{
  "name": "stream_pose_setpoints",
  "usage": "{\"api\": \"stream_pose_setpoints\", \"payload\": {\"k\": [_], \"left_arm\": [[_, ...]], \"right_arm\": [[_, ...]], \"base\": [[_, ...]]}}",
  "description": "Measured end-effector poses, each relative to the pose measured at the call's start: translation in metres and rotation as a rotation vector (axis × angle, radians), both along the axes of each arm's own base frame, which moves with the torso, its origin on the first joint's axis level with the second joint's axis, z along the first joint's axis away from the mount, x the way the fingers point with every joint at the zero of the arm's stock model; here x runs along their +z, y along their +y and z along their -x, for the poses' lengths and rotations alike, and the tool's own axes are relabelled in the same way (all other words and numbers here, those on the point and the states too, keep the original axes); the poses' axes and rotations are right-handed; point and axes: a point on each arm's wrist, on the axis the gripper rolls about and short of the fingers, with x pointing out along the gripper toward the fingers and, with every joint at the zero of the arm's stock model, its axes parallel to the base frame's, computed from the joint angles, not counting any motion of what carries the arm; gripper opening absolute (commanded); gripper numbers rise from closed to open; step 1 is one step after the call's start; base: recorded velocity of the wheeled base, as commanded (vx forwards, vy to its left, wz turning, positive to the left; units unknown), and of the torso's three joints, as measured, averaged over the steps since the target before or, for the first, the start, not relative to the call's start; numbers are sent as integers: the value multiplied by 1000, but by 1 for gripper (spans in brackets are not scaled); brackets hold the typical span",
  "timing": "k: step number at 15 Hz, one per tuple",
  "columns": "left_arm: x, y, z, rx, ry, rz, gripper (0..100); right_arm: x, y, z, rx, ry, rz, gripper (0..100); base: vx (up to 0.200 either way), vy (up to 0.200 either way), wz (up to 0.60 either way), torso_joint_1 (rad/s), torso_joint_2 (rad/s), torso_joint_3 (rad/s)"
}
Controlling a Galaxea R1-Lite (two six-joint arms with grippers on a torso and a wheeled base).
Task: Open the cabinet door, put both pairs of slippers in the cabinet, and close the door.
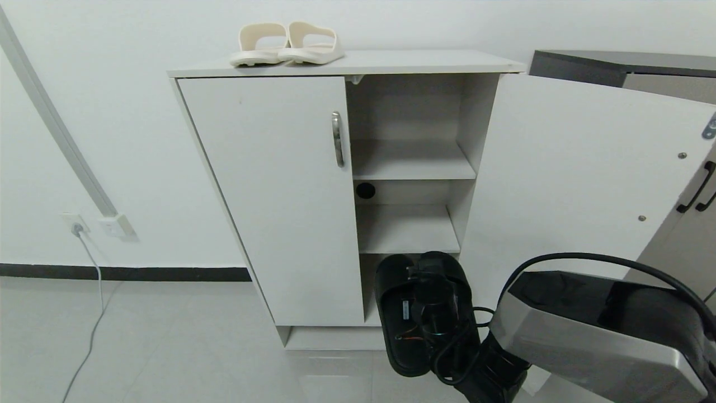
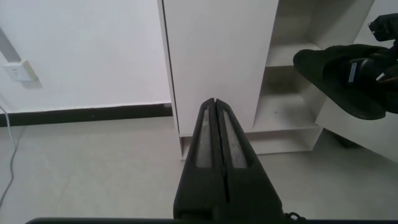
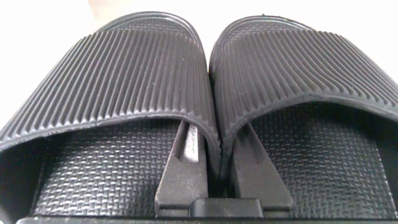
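Observation:
The white cabinet stands against the wall with its right door swung open and its left door shut. A pair of cream slippers lies on its top. My right gripper is shut on the pair of black slippers, held in the air in front of the cabinet's lowest compartment. In the right wrist view its fingers pinch the two inner strap edges of the black slippers together. My left gripper hangs shut and empty, low in front of the closed left door.
Inside the cabinet are two bare shelves and a round cable hole. A grey cabinet stands at the right behind the open door. A wall socket with a cable is at the left. The floor in front is bare tile.

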Motion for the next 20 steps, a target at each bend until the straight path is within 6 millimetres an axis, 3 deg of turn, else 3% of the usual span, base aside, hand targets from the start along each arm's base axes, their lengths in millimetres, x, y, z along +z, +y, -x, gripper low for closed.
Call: {"api": "stream_pose_setpoints", "payload": {"k": [9, 14, 20], "left_arm": [[0, 0, 0, 0, 1, 0, 0], [0, 0, 0, 0, 0, 0, 0], [0, 0, 0, 0, 0, 0, 0]], "right_arm": [[-3, 4, -4, -7, -33, -22, 0], [1, 3, -12, -13, -193, 0, 0], [-3, 0, -16, -24, -199, 17, 0]], "base": [[0, 0, 0, 4, 1, -181], [0, 0, 0, 0, 0, 0], [0, 0, 0, 0, 0, 0]]}}
